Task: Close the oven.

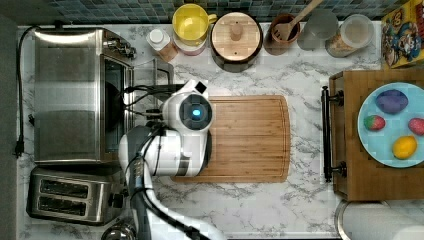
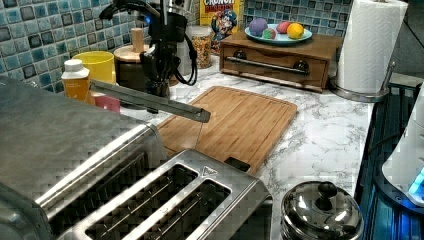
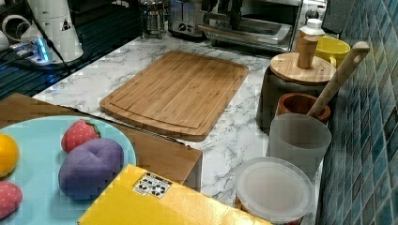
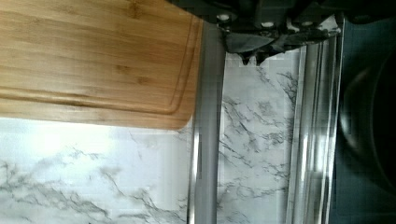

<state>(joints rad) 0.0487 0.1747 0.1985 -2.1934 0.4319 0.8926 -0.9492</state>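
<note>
Arm bent over oven (image 1: pixel 70 95), pincer (image 2: pixel 157 89) above lowered door, grip indiscernible

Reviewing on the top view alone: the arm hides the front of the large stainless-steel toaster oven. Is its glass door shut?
Observer: No; the left view shows the oven with its door partly open, tilted out over the counter.
Operator: Where's the gripper?
Observer: In the left view, the gripper is right above the door's top edge.
Operator: Anything under the door?
Observer: The wrist view shows white marble countertop through the glass.
</note>
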